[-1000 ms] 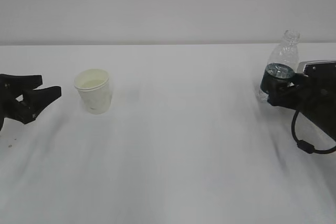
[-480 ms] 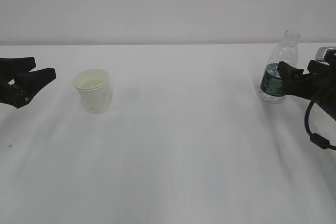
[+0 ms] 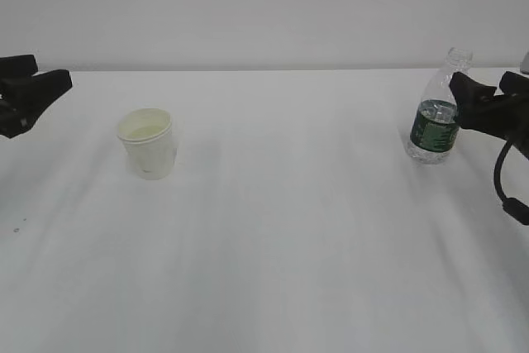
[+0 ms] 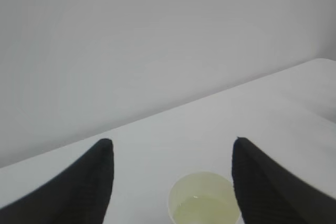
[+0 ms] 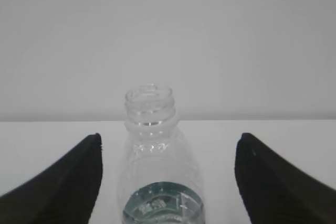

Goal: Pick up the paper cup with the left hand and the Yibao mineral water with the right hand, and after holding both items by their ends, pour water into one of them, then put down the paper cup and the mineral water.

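Paper cup [image 3: 148,143] stands upright on the white table [image 3: 281,229], left of centre, rim up. The left wrist view shows pale liquid pooled in its cream interior, so the pour looks already done and the cup set down; judged from layout only. Nothing touches it.

Yibao mineral water [image 3: 436,113] stands upright near the table's right edge, well apart from the cup. No cap on the neck; clear ribbed body, dark green label band low on the bottle. The water level inside is hard to read; little if any shows above the label.

Left tool [image 3: 37,93]: released, jaws spread wide, nothing between them. It hangs off to the left of the cup and above the table, apart from it. In the left wrist view the two dark fingers [image 4: 94,182] frame the cup from above and behind with a clear gap on the left side only. That spread suits a clean release: no contact with the rolled rim, so the light cup is not tipped.

Right tool [image 3: 483,101]: also released, jaws wide. In the exterior view its fingertips sit just beside the bottle's shoulder on the right; whether one grazes the plastic cannot be told there. The right wrist view shows the bottle centred between both fingers [image 5: 68,182] with white table visible on each side, so no grip.

Judgement: both items placed, task at or near its end. Risk: a sideways swing of the right tool could knock the near-empty bottle over.
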Tool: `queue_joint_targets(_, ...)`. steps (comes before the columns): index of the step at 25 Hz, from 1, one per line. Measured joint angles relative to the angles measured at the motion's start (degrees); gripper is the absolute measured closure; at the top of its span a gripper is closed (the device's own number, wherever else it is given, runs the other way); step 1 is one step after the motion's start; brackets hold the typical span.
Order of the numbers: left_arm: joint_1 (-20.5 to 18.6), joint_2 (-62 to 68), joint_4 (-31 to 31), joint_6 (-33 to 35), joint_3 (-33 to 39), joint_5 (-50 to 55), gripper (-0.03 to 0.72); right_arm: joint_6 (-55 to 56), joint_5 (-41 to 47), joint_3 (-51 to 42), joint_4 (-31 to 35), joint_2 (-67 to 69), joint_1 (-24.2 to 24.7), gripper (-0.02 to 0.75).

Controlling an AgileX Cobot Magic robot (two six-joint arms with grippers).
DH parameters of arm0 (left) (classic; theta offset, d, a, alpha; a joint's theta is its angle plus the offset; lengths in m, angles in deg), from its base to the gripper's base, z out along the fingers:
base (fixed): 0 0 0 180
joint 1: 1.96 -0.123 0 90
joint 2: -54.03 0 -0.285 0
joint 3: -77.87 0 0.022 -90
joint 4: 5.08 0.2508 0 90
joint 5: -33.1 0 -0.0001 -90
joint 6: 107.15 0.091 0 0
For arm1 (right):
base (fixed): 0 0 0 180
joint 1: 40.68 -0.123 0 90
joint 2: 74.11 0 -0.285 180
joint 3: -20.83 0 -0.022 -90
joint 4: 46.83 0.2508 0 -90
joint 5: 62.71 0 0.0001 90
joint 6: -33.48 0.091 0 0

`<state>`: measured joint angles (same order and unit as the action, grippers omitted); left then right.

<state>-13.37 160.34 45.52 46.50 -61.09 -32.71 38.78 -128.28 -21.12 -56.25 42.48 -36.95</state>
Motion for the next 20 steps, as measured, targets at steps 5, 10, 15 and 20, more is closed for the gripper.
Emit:
queue_joint_targets(5, 0.0, -3.4, -0.1, -1.8, 0.1, 0.0, 0.186, 0.5, 0.0, -0.9, 0.6, -3.0, 0.0, 0.145)
queue_joint_targets(10, 0.0, -7.6, -0.1, -4.2, 0.1, 0.5, 0.187, 0.8, 0.1, -1.2, 0.8, -6.2, 0.0, 0.145)
queue_joint_targets(15, 0.0, -12.5, 0.0, -6.7, 0.2, 3.7, 0.188, 0.9, 1.9, -1.2, 0.9, -10.5, 0.0, 0.145)
queue_joint_targets(20, 0.0, -17.0, 0.1, -10.3, 0.4, 5.1, 0.204, 0.9, 5.6, -1.3, 0.9, -15.2, 0.0, 0.145)
